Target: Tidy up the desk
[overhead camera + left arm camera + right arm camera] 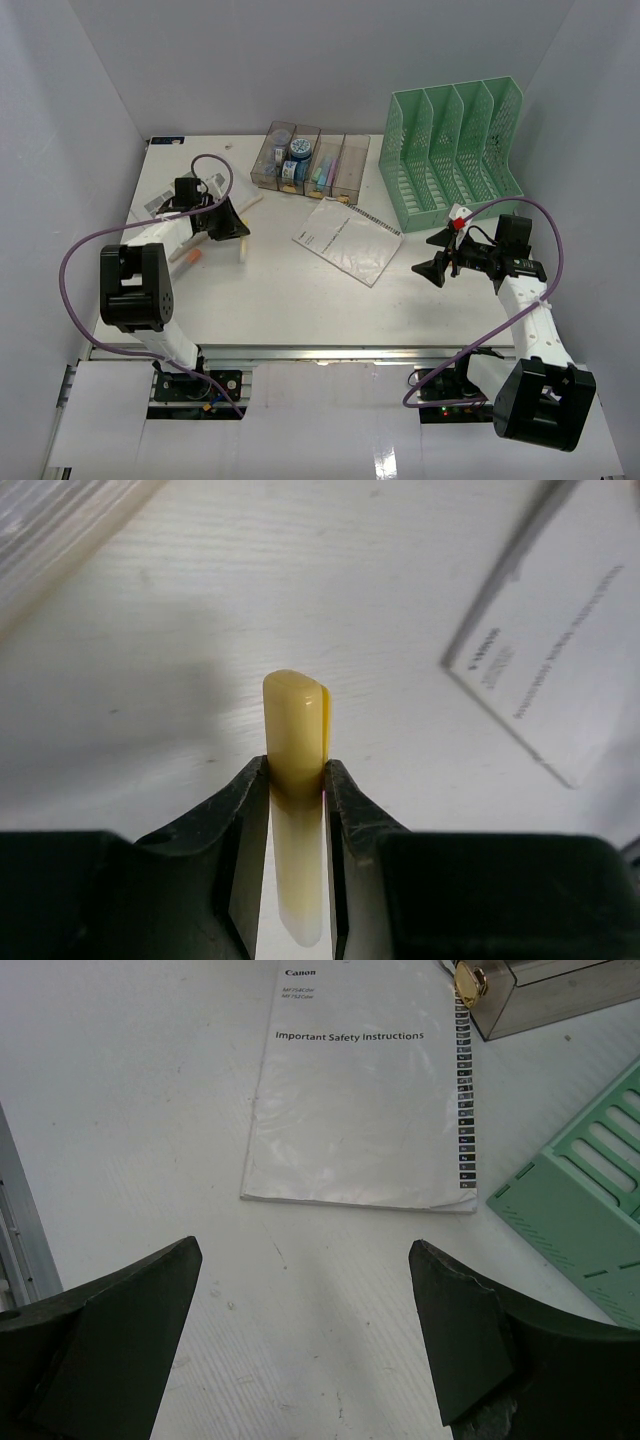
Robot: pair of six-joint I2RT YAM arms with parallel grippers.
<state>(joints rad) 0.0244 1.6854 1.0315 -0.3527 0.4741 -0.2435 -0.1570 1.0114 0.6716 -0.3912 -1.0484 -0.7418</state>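
Observation:
The desk (280, 300) is a white tabletop with a silver rail (300, 352) along its near edge. My left gripper (230, 224) is at the desk's left side, shut on a pale yellow marker (295, 730) that sticks out past its fingertips (247, 780) above the bare top. My right gripper (437, 262) is open and empty, hovering over the desk right of a white safety booklet (345, 238). The booklet also shows in the right wrist view (360, 1090) and in the left wrist view (560, 650).
A row of clear bins (310, 160) holding small items stands at the back centre. A green mesh file rack (455, 150) stands at the back right, its edge also in the right wrist view (590, 1220). Papers (160, 200) and an orange pen (188, 257) lie at the left.

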